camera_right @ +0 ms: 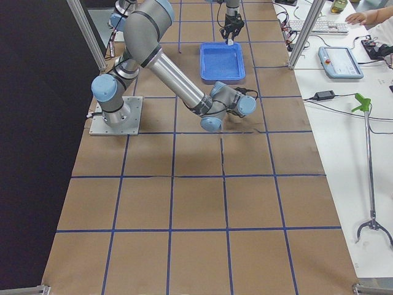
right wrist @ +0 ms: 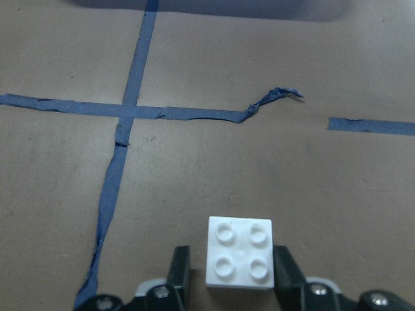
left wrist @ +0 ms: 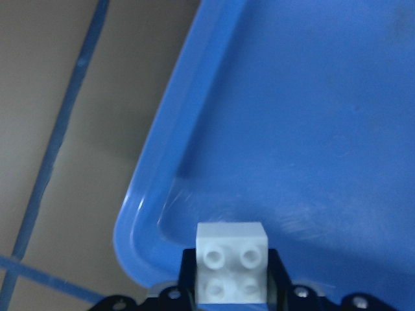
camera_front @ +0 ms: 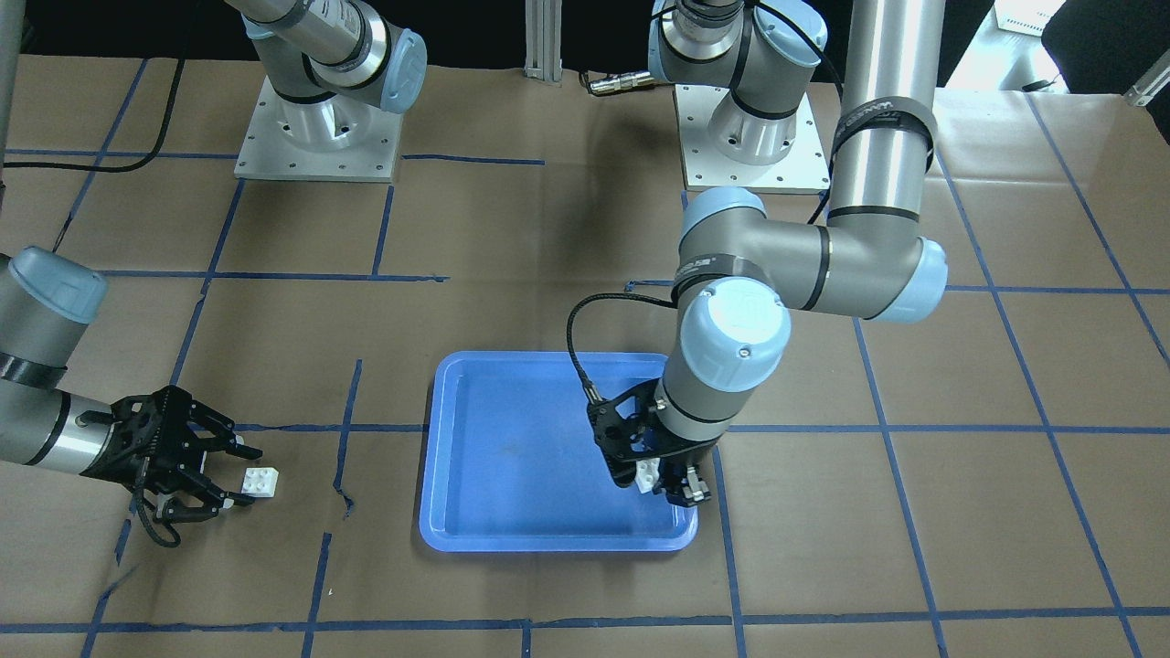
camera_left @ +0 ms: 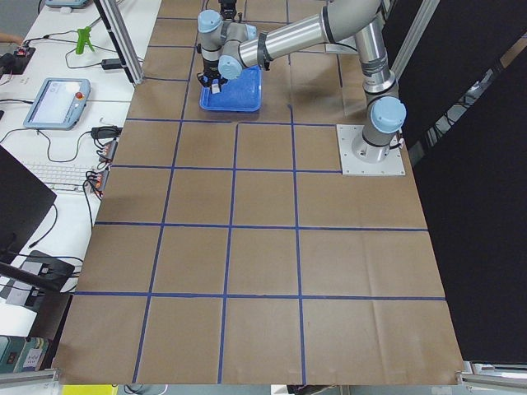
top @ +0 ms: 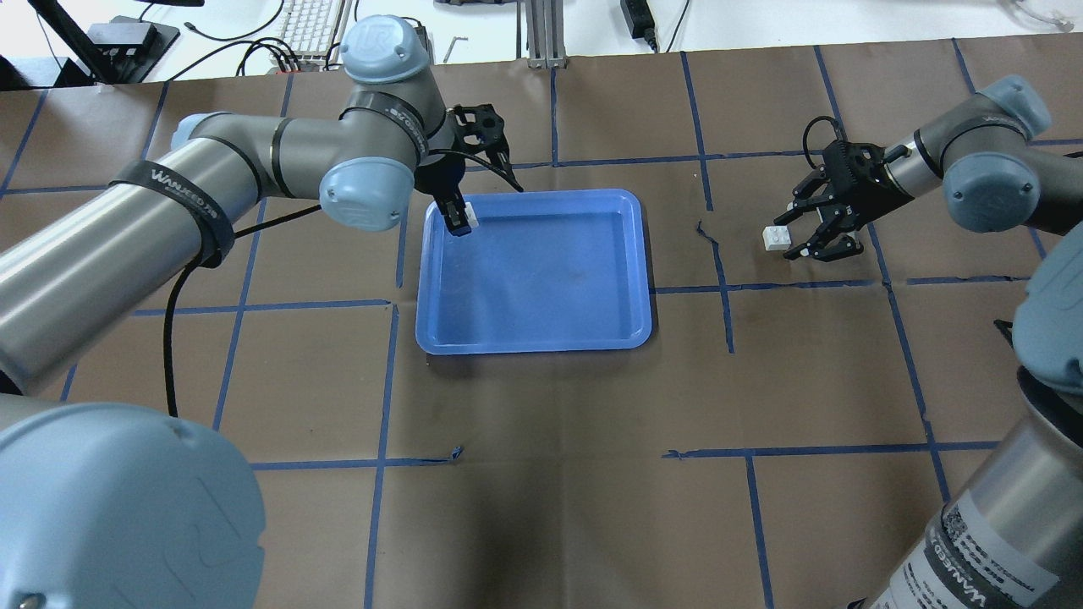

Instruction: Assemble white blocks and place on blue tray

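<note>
The first block (left wrist: 231, 259) is clamped between the fingers of the left gripper (camera_front: 660, 484), studs toward the wrist camera, over a corner of the tray (camera_front: 512, 439). It is held clear of the tray floor. The second block (right wrist: 239, 260) lies studs-up on the table (camera_front: 567, 274), well apart from the tray. The right gripper (top: 793, 233) is spread, with its fingers (right wrist: 179, 267) set on either side of this block. A clear gap is seen at one finger and little or none at the other.

The step in hand is judged to be the grasp of the second block.

1. The gripper is to be centred before closing, so that both pads meet the flat side walls together. An uneven approach is likely to push or twist so light a brick across the table.
2. The pads are to be seated low on the walls and the studs kept uncovered, since they are needed for mating.
3. The closure is to be made slowly, as smooth, hard plastic can be squeezed out of a skewed grip.
4. The block is to be lifted straight up and its squareness checked before it is brought to the first block.
</note>
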Tool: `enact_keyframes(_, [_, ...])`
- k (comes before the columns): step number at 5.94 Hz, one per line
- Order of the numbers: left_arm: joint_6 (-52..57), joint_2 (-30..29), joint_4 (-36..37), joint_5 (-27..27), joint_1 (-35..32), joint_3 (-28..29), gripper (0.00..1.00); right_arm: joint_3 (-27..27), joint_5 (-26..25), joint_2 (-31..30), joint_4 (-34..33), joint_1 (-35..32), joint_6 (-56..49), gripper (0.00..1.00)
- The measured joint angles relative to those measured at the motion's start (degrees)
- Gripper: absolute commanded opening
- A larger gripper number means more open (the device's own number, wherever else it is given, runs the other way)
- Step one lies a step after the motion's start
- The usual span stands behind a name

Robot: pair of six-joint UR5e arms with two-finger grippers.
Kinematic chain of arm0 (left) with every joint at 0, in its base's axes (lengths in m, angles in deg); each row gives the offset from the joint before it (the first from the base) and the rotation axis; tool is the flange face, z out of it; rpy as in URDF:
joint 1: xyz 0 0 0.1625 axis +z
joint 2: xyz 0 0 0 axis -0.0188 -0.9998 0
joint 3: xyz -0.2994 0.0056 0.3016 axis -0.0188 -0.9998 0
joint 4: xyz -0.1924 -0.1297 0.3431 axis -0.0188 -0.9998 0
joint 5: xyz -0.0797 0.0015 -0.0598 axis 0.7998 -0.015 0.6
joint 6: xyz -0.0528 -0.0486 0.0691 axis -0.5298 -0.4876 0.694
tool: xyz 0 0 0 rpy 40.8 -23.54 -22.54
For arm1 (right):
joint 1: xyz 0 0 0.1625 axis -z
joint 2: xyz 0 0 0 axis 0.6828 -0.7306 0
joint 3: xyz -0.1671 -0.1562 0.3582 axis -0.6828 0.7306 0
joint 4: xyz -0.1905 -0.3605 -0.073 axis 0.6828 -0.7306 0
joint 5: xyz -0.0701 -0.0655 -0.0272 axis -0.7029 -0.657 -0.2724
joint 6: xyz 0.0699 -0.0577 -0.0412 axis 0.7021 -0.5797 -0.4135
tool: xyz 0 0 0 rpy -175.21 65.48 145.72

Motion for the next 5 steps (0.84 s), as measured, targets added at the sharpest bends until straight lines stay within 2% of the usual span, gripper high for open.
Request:
enact_keyframes(2, [5.3, -0.6, 0.4, 1.0, -3.4, -2.9, 0.11, 1.1, 0.4, -0.7, -0.6, 0.0, 0.5, 0.25])
enact_keyframes(3, [6.2, -0.8, 0.7, 1.9, -3.8, -4.0, 0.16, 2.8, 0.3, -1.7, -0.3, 0.0, 1.6, 0.25])
enact_keyframes(4, [6.2, -1.4, 1.1, 2.1, -3.9, -4.5, 0.17, 4.2, 0.2, -3.3, 1.1, 0.0, 2.6, 0.25])
enact_keyframes(5, [5.8, -1.9, 1.5, 2.2, -4.0, -4.7, 0.3, 4.8, 0.0, -6.5, 5.1, -0.1, 2.9, 0.25])
